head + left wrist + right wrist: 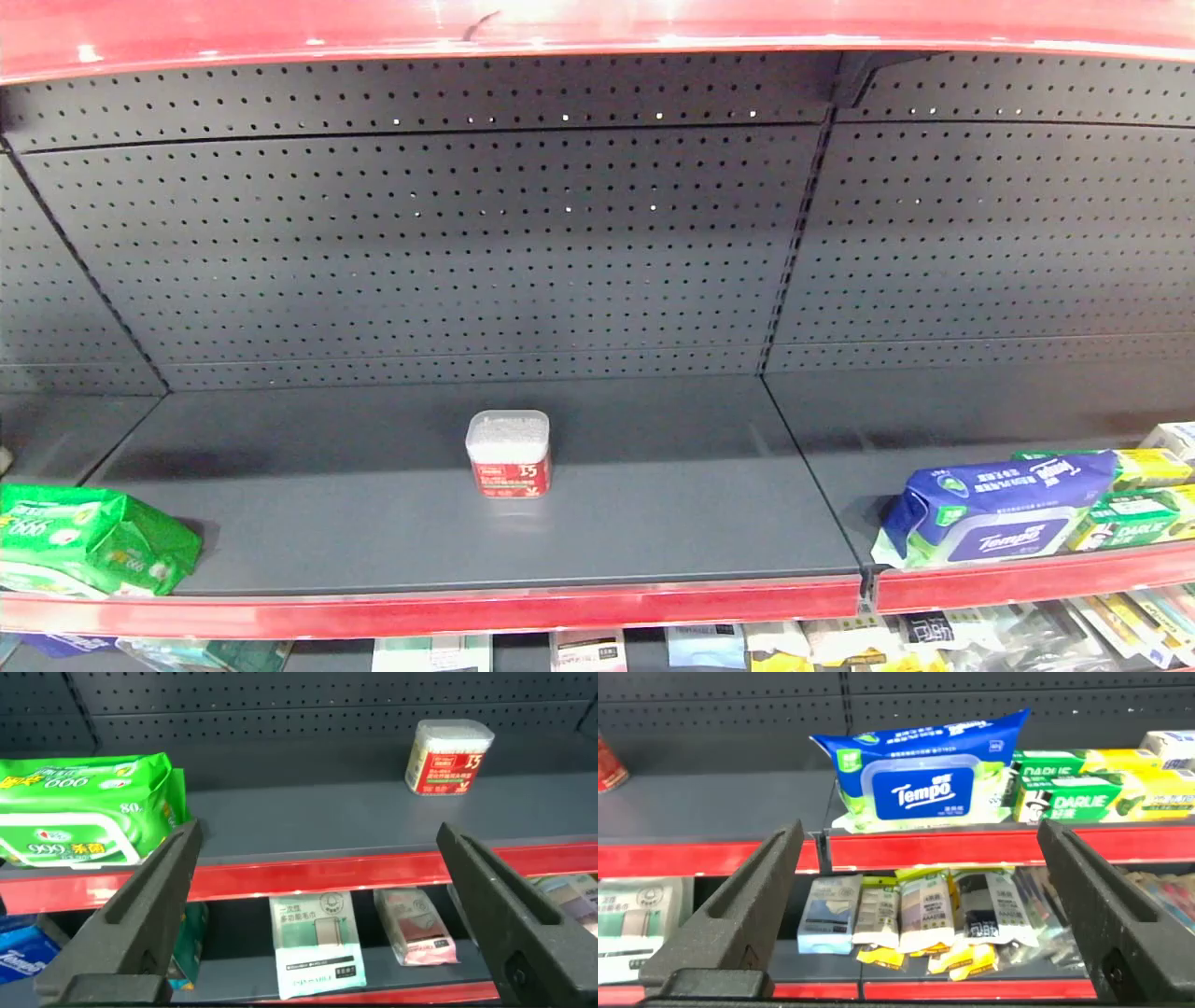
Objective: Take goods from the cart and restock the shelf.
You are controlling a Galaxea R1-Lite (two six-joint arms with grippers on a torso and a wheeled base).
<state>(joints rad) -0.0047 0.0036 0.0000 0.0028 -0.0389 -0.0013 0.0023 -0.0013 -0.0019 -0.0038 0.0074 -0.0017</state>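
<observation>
Tub [449,758] well beyond spread left claw [320,833]

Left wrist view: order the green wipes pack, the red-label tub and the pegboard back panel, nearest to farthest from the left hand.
1. Green wipes pack, at the shelf's front edge, robot's left.
2. Red-label tub, mid-shelf.
3. Pegboard back panel, rearmost.
</observation>
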